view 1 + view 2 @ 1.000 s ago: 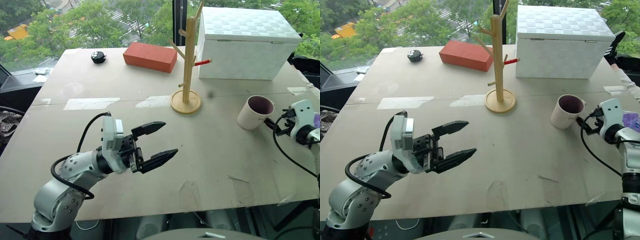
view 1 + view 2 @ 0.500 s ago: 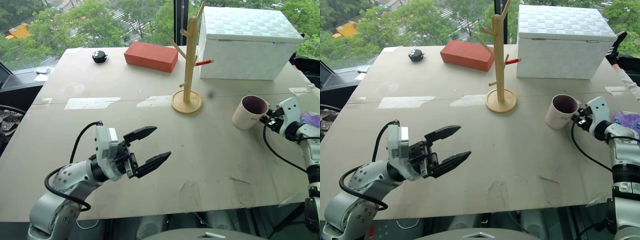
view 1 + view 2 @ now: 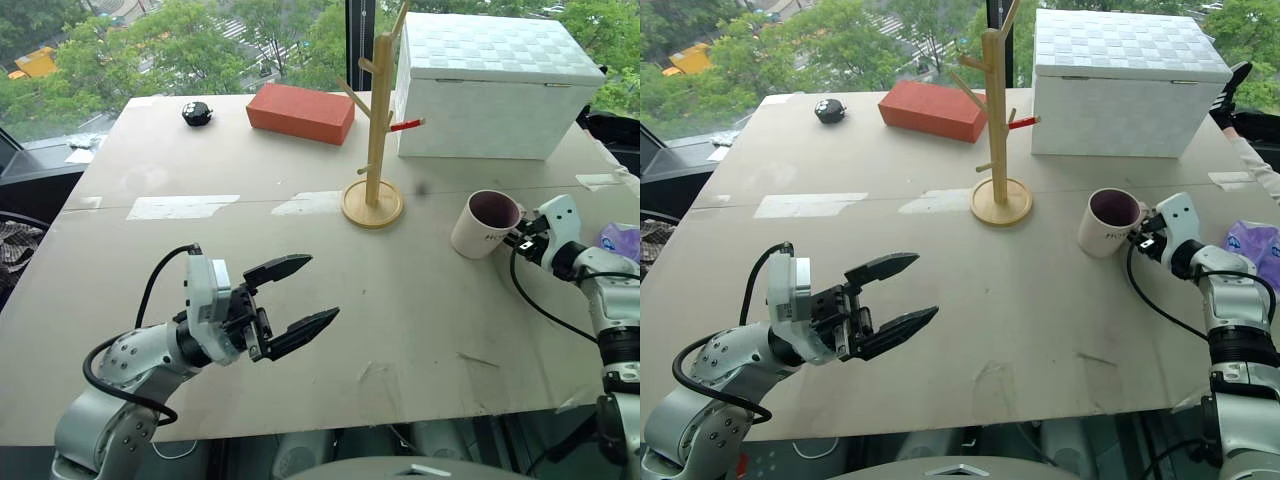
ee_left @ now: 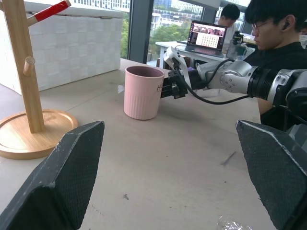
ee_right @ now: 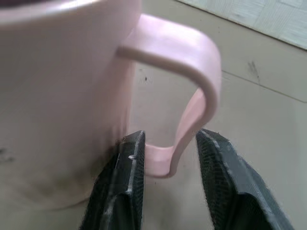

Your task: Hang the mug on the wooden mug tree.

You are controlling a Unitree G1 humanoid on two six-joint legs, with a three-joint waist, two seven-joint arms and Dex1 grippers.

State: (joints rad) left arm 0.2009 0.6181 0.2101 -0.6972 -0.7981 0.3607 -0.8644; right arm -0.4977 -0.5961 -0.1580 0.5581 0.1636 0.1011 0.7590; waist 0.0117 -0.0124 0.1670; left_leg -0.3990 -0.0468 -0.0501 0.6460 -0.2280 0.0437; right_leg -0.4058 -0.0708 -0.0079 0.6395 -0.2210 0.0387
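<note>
Right wrist view: the mug's (image 5: 57, 91) handle is straddled by the right gripper's (image 5: 165, 184) two black fingers, a narrow gap seen beside one pad. The mug stands upright on the table (image 3: 420, 300), right of the wooden mug tree (image 3: 377, 120). The left gripper (image 3: 300, 300) is held wide apart, empty.

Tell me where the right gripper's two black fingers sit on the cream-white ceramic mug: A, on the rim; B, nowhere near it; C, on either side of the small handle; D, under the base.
C: in the right wrist view the right gripper has one black finger on each side of the lower handle of the cream-white ceramic mug, which stands upright on the table.
</note>
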